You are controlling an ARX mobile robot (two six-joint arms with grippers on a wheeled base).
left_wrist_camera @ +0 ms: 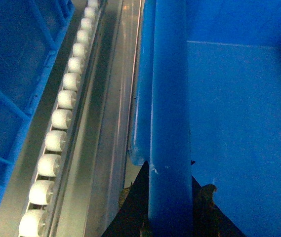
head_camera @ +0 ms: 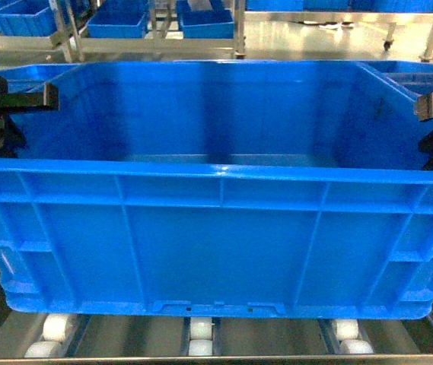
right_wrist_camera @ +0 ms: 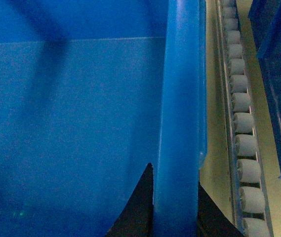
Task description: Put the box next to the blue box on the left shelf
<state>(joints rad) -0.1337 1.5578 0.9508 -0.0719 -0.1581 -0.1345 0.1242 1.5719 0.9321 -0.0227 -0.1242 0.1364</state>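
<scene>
Nearest you, the left shelf's shiny metal front rail (head_camera: pixel 201 357) runs along the bottom of the head view, with small white plastic rollers (head_camera: pixel 201 334) just behind it. On those rollers sits the large bright blue ribbed plastic crate (head_camera: pixel 216 243), open and empty as far as you can see, filling almost the whole width between your two pincers. Your left pincer (left_wrist_camera: pixel 170 217) has one black finger on either side of the crate's thick left side rim, so it reads as clenched on that rim; outboard of it a row of white rollers (left_wrist_camera: pixel 56 140) runs away along the steel rack channel (left_wrist_camera: pixel 108 148), and beyond those is the ribbed wall of a second blue plastic crate (left_wrist_camera: pixel 12 89). Your right pincer (right_wrist_camera: pixel 175 217) straddles the right side rim the same way, also clamped on it, with another roller row (right_wrist_camera: pixel 246 148) outboard and a further dark blue container edge (right_wrist_camera: pixel 278 74) past that. My judgement: rigid moulded plastic, so it won't flex much; probably light since empty, but bulky. The walls look smooth and glossy, so expect some slip; the flat side rims are the sensible hold, and you're on them, roughly opposite each other. On rollers it will likely coast easily once let go, so release gently. Farthest off, beyond the crate's back wall, more blue bins (head_camera: pixel 117 23) sit on steel-legged racks (head_camera: pixel 239 30) across a shiny floor.
</scene>
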